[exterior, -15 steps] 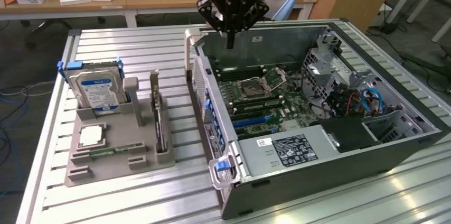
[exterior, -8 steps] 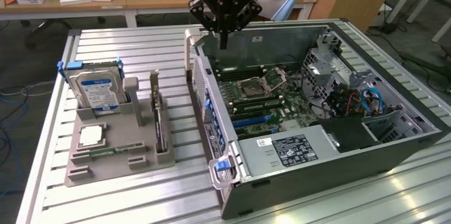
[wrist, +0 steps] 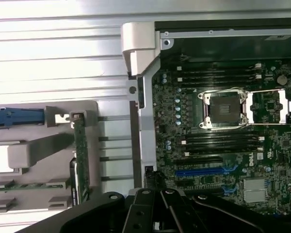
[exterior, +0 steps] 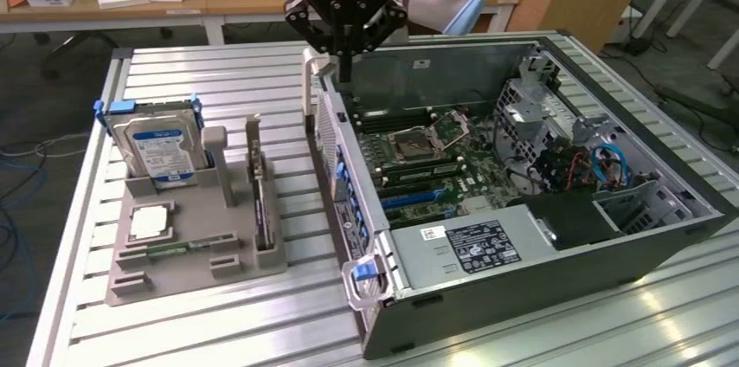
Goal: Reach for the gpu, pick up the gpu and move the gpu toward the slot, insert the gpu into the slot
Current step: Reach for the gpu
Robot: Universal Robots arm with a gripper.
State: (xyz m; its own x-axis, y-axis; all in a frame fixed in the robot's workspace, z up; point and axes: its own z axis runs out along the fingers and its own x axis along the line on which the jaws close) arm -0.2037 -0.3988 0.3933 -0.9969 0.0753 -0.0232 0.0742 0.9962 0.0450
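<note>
Claw point(exterior: 344, 61): black fingers pressed together, gripping nothing. It hangs above the edge of the open grey metal computer case point(exterior: 485, 298), at the wall facing the exterior view's left. The gpu point(exterior: 261, 202), a thin dark circuit card, stands on edge in a grey moulded plastic holder point(exterior: 190, 250) on the slatted aluminium worktop point(exterior: 208, 332). It is beside the computer case and well apart from the claw.

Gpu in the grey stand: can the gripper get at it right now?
Probably yes. The gpu stands on edge in the grey stand with nothing over its top edge. The gripper hangs shut above the computer case wall beside it.
</note>
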